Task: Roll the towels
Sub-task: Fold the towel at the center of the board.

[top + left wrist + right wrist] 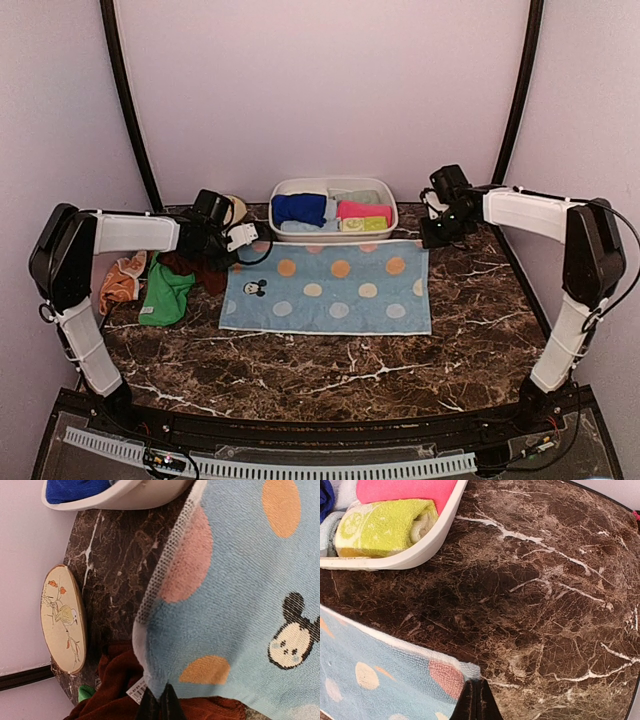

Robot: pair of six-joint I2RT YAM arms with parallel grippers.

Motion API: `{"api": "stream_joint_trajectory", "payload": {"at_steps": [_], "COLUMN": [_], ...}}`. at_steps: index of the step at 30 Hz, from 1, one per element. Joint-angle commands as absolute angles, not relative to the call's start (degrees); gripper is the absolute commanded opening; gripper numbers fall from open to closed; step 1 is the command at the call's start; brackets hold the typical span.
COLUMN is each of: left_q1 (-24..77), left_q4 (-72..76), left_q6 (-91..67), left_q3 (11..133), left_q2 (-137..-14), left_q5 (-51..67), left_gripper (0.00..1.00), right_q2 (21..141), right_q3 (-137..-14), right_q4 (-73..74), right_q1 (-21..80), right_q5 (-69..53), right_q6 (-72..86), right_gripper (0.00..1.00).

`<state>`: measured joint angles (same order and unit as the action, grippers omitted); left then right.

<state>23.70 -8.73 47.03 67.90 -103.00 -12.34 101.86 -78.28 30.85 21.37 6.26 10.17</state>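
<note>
Item 1: the spread towel is open at the centre of the table, its far edge held up by both grippers, long side running left to right. It is light blue terry with peach, pink and pale dots, a white woven hem and a cartoon mouse face near its left end. No part of it is rolled.

Left gripper is at the far-left corner. In the left wrist view its fingers are pressed together on the hem, no gap showing. Right gripper is at the far-right corner. Its fingers are likewise pressed together, with the corner of the cloth meeting their tips.

Item 2: 3 loose towels lie in a heap at the left: a rust-brown towel, a green towel and a peach-patterned towel. The rust-brown towel touches the spread towel's far-left corner and runs beneath its edge, directly at the left fingers.

Item 3: the white oval tub stands just behind the far edge of the spread towel. It holds finished rolls, among them a royal blue roll, a pink roll and a yellow-green roll.

Item 4: a cream plate with a leaf pattern sits at the far left, beside the left gripper.
</note>
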Motion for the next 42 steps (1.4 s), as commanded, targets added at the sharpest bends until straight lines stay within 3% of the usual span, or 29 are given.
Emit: {"api": "stream_joint_trajectory", "payload": {"at_steps": [1,13,34,36,38,42], "left_q1": [23.2,23.3,23.9,23.9,23.9,23.8], "left_q4": [-5.4,-4.6,-7.6,-9.4,-10.5,-13.8], "left_q6": [49.3,48.8,49.1,49.1,49.4,50.3], "left_q3": [62.6,49.8,37.6,37.6,37.0,36.5], "left_q2": [-98.4,-87.0,-75.7,-75.8,-75.7,-75.0], "left_q5": [-10.8,-5.4,6.0,6.5,6.9,8.2], "left_gripper": [0.0,0.0,0.01,0.07,0.24,0.48], "right_q2": [97.1,85.1,82.7,82.9,83.3,82.9], "right_q3": [-73.6,-58.2,-48.3,-47.6,-47.1,-45.3], "right_q4": [29.9,32.3,31.3,31.2,31.3,30.7], "right_q1": [21.9,28.4,34.0,34.6,35.3,36.7], "right_q5": [7.0,13.6,14.9,14.8,14.9,15.0], "right_q6": [11.7,17.9,25.1,25.7,26.5,28.3], "right_gripper": [0.0,0.0,0.0,0.0,0.0,0.0]}}
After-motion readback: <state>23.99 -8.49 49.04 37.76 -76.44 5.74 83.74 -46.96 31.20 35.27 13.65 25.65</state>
